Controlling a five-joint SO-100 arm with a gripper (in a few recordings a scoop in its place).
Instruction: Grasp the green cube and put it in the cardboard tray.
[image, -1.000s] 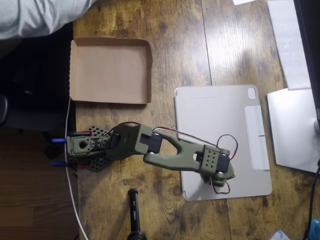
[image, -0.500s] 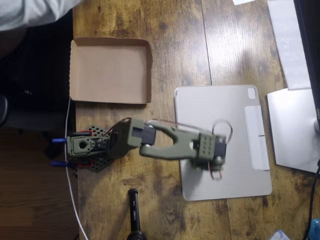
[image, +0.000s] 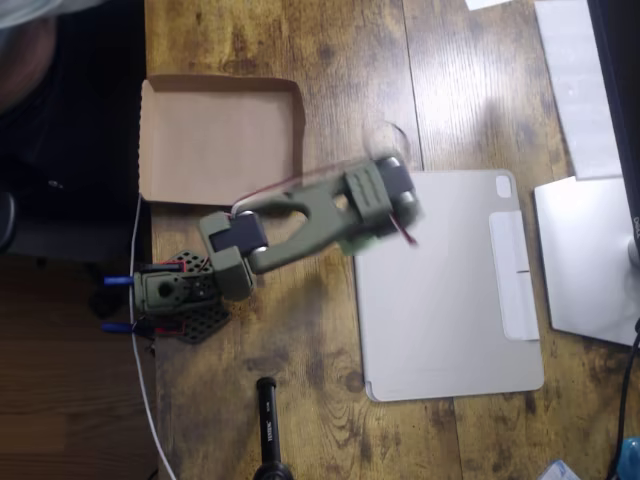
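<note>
Overhead view: the wooden table (image: 330, 60) carried everything. The grey tablet cover (image: 450, 300) lay right of centre, the cardboard tray (image: 215, 140) sat upper left, open side up with nothing in it, well apart from the cover. The olive arm (image: 300, 225) reached from its base at the left edge up and rightward, blurred, its wrist over the cover's top-left corner. A pale green patch, likely the green cube (image: 353, 243), peeked out under the wrist, just at the cover's edge. The gripper (image: 385, 200) was smeared by motion; its fingers were most likely closed on the cube.

Risks, as I judged them: if the hold was shallow, a fast swing could have flung the cube onto the wood short of the tray. You could also have clipped the tray's near right rim and shoved the light cardboard off its place.

Around: a black cylinder (image: 268, 430) at the bottom edge, a white cable (image: 145, 380) by the base; neither stood between wrist and tray.
</note>
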